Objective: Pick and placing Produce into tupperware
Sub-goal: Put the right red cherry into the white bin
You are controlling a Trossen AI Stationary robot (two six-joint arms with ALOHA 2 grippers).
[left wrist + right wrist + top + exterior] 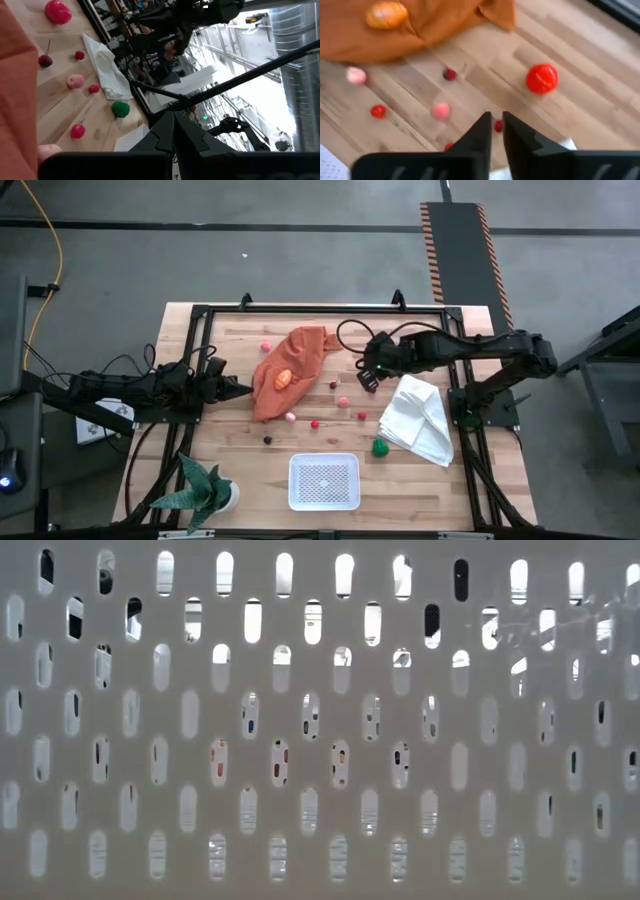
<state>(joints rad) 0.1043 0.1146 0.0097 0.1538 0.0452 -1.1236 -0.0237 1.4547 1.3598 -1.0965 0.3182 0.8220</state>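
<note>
From the high view I see the white tupperware (323, 481) sitting empty at the near edge of the desk (230, 450), about midway across. The produce is scattered across the middle: an orange piece (284, 378) lies on the orange cloth (290, 365), a green piece (380, 447) sits just beside the near corner of the white folded cloth (420, 418), and small red, pink and dark pieces are spread between the two cloths. My right pincer (366, 378) hangs over the desk between the orange cloth and the white cloth, with nothing in it. My left pincer (243, 390) points at the left edge of the orange cloth, fingers pressed together and empty. A potted plant (205, 490) stands at the near left corner.

In the low view I get only a white perforated wall (320, 720) filling the picture, with slots showing bits of colour behind.

On the left wrist view, my left pincer's fingers (187, 137) meet in a point with nothing between them. Beyond them I see the green piece (120, 109), pink and red pieces, and the white cloth (105, 67).

On the right wrist view, the right pincer (497, 131) shows a narrow gap between its fingers, holding nothing, above a small red piece (498, 126). A larger red tomato-like piece (541, 78) lies well apart, and the orange piece (386, 15) rests on the orange cloth (435, 22).
</note>
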